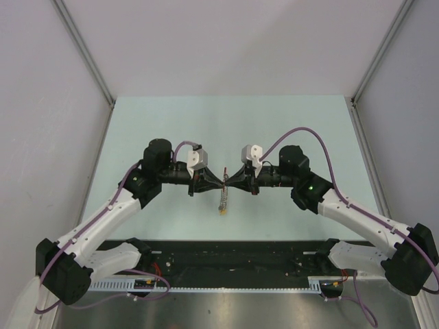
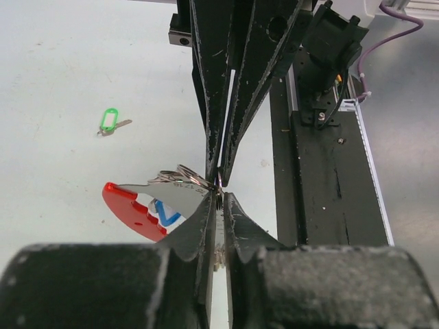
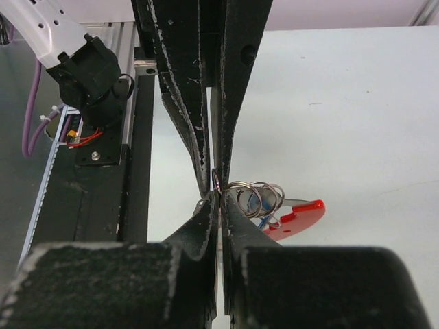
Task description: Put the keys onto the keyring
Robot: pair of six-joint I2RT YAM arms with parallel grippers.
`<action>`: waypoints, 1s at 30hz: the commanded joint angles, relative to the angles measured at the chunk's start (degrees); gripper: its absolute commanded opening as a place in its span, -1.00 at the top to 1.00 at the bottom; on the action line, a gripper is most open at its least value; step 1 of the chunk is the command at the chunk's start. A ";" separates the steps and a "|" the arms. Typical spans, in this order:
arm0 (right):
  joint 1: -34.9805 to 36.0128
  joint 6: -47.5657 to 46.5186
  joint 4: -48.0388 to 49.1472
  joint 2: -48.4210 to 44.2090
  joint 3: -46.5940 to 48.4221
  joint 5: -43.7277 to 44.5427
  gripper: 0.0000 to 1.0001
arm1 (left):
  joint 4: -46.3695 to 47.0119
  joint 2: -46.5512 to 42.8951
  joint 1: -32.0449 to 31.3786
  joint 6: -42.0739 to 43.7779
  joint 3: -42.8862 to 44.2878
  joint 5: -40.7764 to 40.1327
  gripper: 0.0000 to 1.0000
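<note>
Keyring between left gripper and right gripper

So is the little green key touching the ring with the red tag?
Apart. The left wrist view shows the green key lying alone on the table, bare surface between it and the keyring.

Left gripper and right gripper meet tip to tip mid-table, barring the centre. Silvery metal keyring with red curved segment dangles beneath. Far side of pale green table open, bar small green-headed key. Black rail hems near edge.
</note>
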 commanded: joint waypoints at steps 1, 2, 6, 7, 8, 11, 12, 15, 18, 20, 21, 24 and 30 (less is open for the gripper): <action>0.37 -1.87 1.20 0.04 3.16 1.38 1.00 | -1.66 -0.11 -0.75 2.06 2.66 0.40 0.91; 0.37 -1.96 0.67 0.13 3.34 1.55 1.00 | -2.01 -0.20 -0.66 2.50 2.83 0.13 0.98; 0.29 -1.88 -0.39 -0.57 3.60 2.43 1.00 | -3.33 -1.07 -0.66 4.43 2.66 -3.20 0.99; 0.28 -1.70 -0.65 -0.66 3.60 2.78 0.93 | -3.16 -1.25 -0.66 4.87 2.40 -3.91 0.99; 0.02 -0.83 -0.91 -1.53 3.60 3.22 0.77 | -2.81 -1.60 -0.66 4.96 2.05 -4.61 0.99; -1.64 2.50 -1.62 -3.03 3.60 3.93 0.18 | -0.10 -3.01 -0.66 3.92 0.82 -6.81 0.99; -2.26 3.56 -1.71 -3.47 3.60 4.62 0.05 | 1.31 -3.19 -0.66 2.69 -0.14 -7.34 0.99; -4.02 8.48 -3.29 -5.49 3.51 8.21 -0.24 | 7.98 -3.98 -0.66 -2.67 -2.86 -10.06 0.99; -6.12 13.30 -6.01 -7.95 3.60 14.88 -0.36 | 14.41 -4.50 -0.66 -8.12 -5.59 -9.98 0.99; -6.92 15.87 -9.16 -9.27 3.51 18.76 -0.58 | 17.82 -5.73 -0.66 -10.84 -6.91 -11.12 1.00; -7.27 17.71 -9.96 -10.41 3.51 22.00 -0.68 | 18.72 -6.26 -0.66 -11.47 -8.22 -11.73 0.99; -7.27 19.31 -10.93 -12.08 2.81 26.95 -0.89 | 21.62 -9.42 -0.57 -13.05 -9.99 -14.72 0.99; -7.89 21.14 -4.70 -17.01 -4.30 35.64 -0.99 | 29.70 -13.03 1.62 -22.01 -13.50 -16.23 0.99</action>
